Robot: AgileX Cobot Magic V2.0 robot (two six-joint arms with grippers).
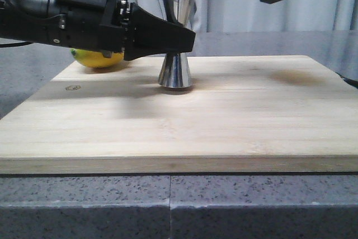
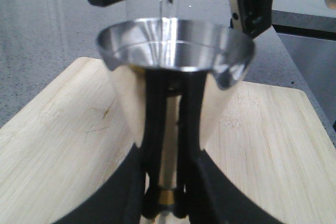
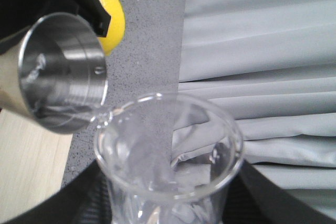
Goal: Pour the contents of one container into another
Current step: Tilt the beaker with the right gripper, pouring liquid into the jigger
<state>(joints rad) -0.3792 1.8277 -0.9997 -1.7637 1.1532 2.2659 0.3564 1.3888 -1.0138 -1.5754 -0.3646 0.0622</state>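
- Countertop: grey speckled stone, nearest the front camera, with a seam running down its face.
- Cutting board: pale bamboo, lying flat on the countertop; a small stamped mark near its left far corner, too small to read.
- Steel jigger: hourglass-shaped, shiny, standing upright on the far half of the board; gold band at the narrow waist visible in the left wrist view. Upper cup open, ringed inside with fine lines; clear liquid lies in it in the right wrist view. No readable writing.
- Left gripper: black, reaching in from the left at waist height of the jigger. In the left wrist view its two fingers stand on either side of the jigger's waist, closed against it.
- Lemon: yellow, at the board's far left edge, partly hidden behind the left arm.
- Glass beaker: clear, tilted, its pour lip just over the jigger's rim; a thin clear stream falls into the cup in the left wrist view. No printed marks legible in these views.
- Right gripper: dark fingers clasp the beaker's sides, held above the jigger; in the front view only part of the arm shows at top right.
- Curtain: pale grey, pleated, farthest back.
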